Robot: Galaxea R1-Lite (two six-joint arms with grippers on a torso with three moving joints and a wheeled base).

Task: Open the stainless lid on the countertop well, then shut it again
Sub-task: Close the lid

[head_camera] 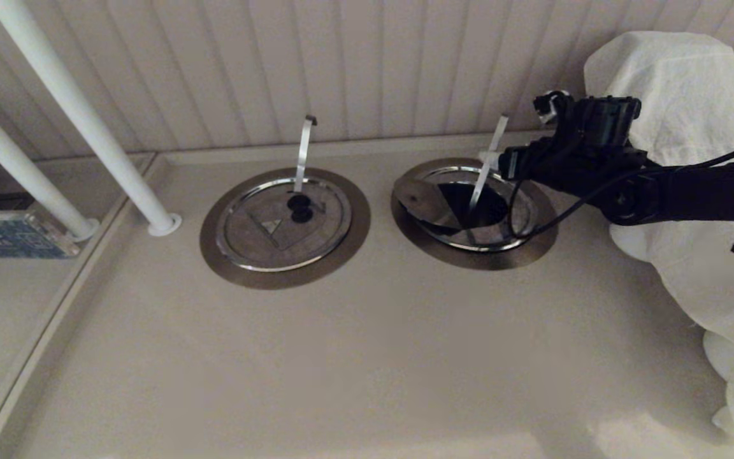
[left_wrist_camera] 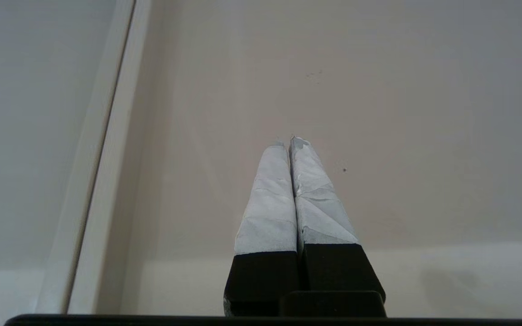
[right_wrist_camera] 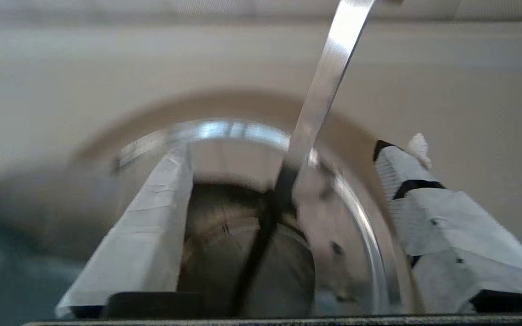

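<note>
right tool (head_camera: 494, 162) fingers spread, over far-right rim of countertop well (head_camera: 536, 245), centre-right | stainless lid (head_camera: 419, 196) flap tipped up at well's left edge, dark opening showing | leaning utensil handle (head_camera: 489, 159) just beside tool | twin lid (head_camera: 281, 223) left, white cloth (head_camera: 692, 127) crowding right | left tool (left_wrist_camera: 290, 140) pressed together above bare tabletop (head_camera: 341, 370)

Beige counter (head_camera: 341, 357) beneath a white beadboard wall (head_camera: 354, 64); white posts (head_camera: 80, 115) at 10 o'clock, white cloth (head_camera: 692, 127) at 3 o'clock.
</note>
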